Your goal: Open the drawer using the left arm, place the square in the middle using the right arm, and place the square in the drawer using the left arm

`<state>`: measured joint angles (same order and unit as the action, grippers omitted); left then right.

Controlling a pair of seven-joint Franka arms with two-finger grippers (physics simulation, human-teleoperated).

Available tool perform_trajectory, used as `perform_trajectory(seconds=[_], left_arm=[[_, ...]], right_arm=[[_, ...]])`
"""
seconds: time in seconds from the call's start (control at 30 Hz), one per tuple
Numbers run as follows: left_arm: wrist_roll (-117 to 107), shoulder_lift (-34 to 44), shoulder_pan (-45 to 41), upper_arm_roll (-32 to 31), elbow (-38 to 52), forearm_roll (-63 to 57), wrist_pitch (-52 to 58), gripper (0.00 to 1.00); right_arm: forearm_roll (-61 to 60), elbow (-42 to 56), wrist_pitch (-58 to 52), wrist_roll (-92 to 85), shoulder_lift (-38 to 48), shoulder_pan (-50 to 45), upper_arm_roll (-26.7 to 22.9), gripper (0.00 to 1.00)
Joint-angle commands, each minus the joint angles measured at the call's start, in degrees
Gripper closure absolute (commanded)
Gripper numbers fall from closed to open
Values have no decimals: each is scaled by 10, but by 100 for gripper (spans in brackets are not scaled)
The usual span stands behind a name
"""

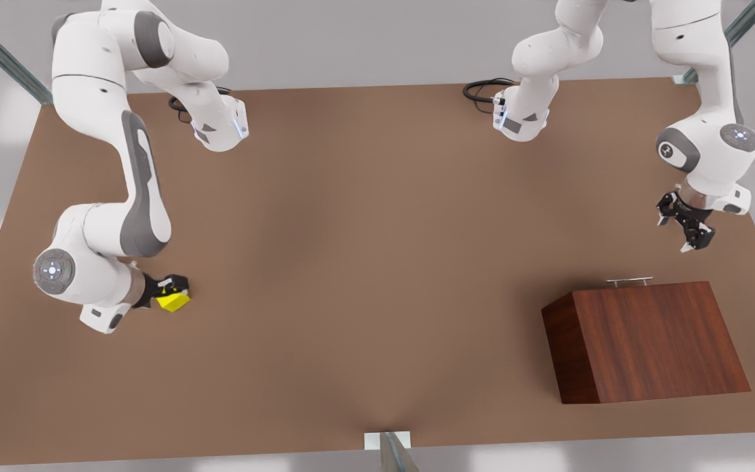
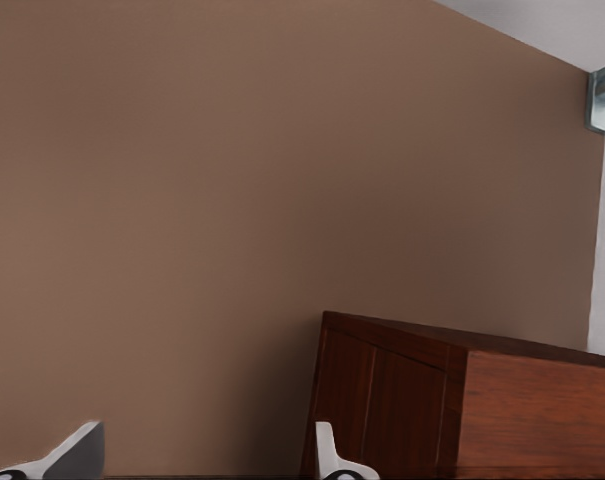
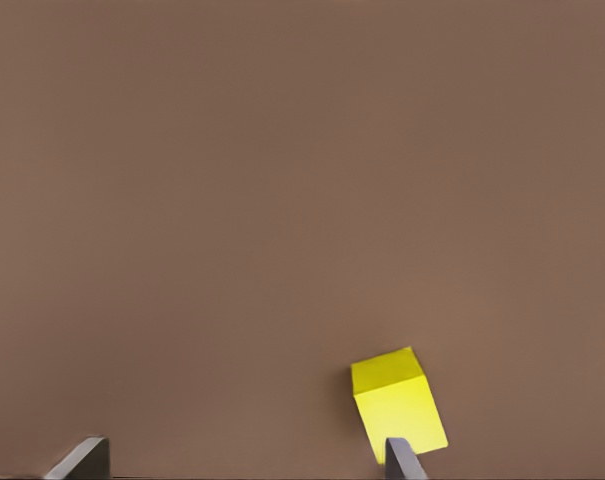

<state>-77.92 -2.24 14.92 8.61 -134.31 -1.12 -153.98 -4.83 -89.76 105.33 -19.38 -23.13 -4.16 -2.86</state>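
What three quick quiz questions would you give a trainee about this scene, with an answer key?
1. True or false: the drawer's handle stands well out from the cabinet, with the drawer pulled open.
2. Where is the yellow cube? A: on top of the cabinet. B: on the table at the right gripper. C: between the left gripper's fingers.
3. Fill in: the left gripper hangs above the table beside the cabinet with its fingers ____.

Key: 1 false, the handle sits at the cabinet's edge and no tray shows. 2 B. 3 open.
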Motion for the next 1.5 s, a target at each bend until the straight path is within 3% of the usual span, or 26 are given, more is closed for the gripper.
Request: perform_trajectory(seconds=[0.0, 0.33, 1.03, 1.2, 1.47], left_arm=[[0, -1, -148, 0, 0, -16, 0, 0], [-1, -25, -148, 0, 4, -27, -37, 0], [1, -82, -116, 0, 26, -40, -77, 0], [1, -86, -115, 0, 26, -42, -76, 0], [0, -87, -111, 0, 24, -42, -69, 0]], right_arm=[[0, -5, 1, 0, 1, 0, 0, 0], [29, -119, 93, -78, 7, 8, -4, 0], [22, -157, 138, -110, -24, 53, -4, 0], [21, -168, 159, -219, -40, 71, -4, 0], [22, -182, 196, -246, -60, 72, -3, 0]])
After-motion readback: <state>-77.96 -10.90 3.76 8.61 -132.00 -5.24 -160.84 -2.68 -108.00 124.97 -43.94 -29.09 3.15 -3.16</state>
